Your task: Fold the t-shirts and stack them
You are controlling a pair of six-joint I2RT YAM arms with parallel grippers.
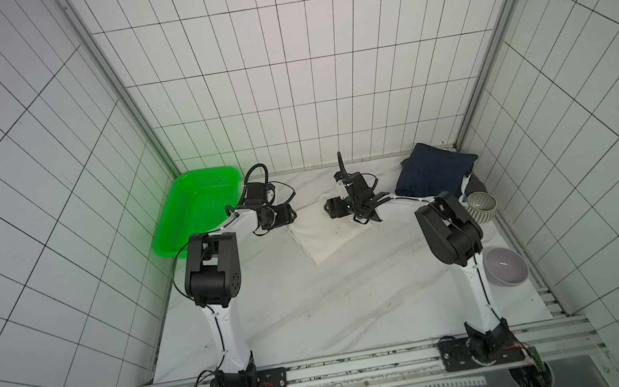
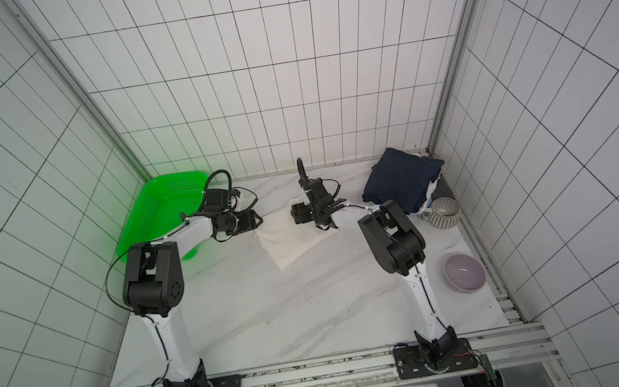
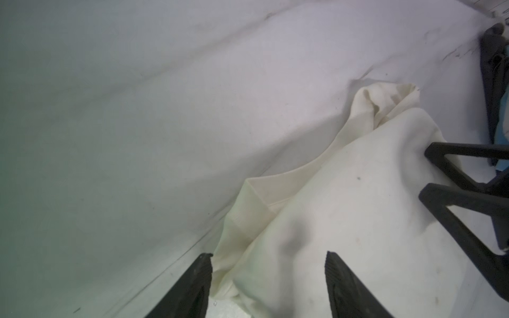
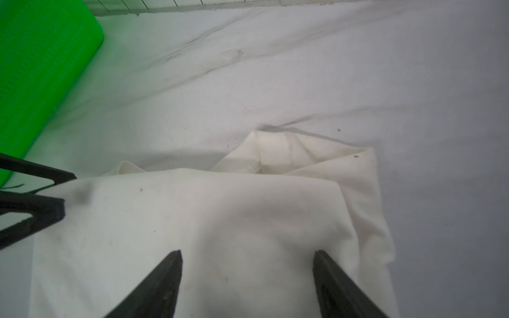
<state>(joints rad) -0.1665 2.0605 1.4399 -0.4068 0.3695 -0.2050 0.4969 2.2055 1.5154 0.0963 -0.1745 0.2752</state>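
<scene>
The folded cream shirt (image 1: 324,242), toward the back of the table (image 1: 297,310), looks light and floppy, so I'd pinch all layers along its back edge, where the left gripper (image 3: 268,261) and right gripper (image 4: 248,256) sit jaws apart (touching it? can't tell), and mind the bowl (image 1: 480,207) right beside the navy pile (image 1: 433,173).

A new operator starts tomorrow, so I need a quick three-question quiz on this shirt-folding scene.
1. True or false: the cream shirt lies inside the green basket.
2. Which colour tops the shirt pile in the far right corner: A navy, B red, C yellow?
3. Fill in: the left hand and right hand are both ____.
Key: 1 false; 2 A; 3 open.
</scene>
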